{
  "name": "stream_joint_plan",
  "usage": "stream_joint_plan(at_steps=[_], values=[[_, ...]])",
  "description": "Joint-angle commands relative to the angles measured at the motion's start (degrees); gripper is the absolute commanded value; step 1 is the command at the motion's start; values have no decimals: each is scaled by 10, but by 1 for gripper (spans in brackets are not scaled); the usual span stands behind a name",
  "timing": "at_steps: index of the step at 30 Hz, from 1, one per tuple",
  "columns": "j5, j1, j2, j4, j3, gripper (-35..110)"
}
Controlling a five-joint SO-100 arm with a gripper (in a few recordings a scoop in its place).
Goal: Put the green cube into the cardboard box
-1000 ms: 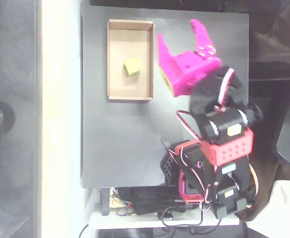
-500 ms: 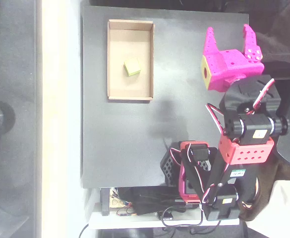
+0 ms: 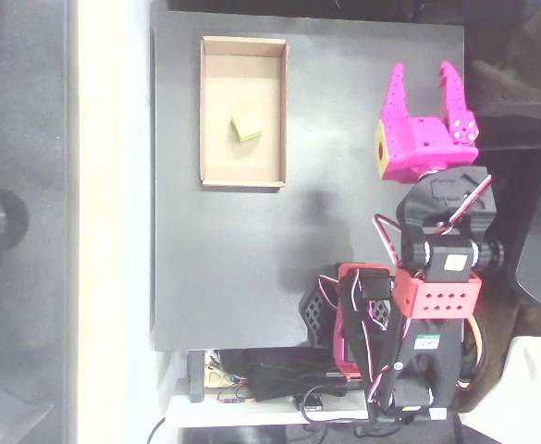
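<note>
Surface: a dark grey matte table takes up the centre of the overhead view, with a pale strip along its left edge and dim floor beyond.

Item 1: the cardboard box, a shallow tan tray, in the upper left part of the table, long side running top to bottom.

Item 2: the green cube, inside the box on its flat bottom, near the middle and clear of all four walls.

Item 3: the magenta gripper, upper right of the frame, well apart from the box, fingers pointing toward the top edge and spread wide with nothing between them.

Item 4: the red and black arm and loose wiring, lower right.
</note>
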Motion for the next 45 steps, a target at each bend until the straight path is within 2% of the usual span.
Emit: stream_joint_plan(at_steps=[1, 11, 25, 39, 45], values=[[2, 1, 56, -3, 66, 16], [2, 43, 214, -2, 265, 4], [2, 43, 283, 8, 410, 3], [3, 34, 344, 294, 432, 2], [4, 33, 384, 361, 468, 2]])
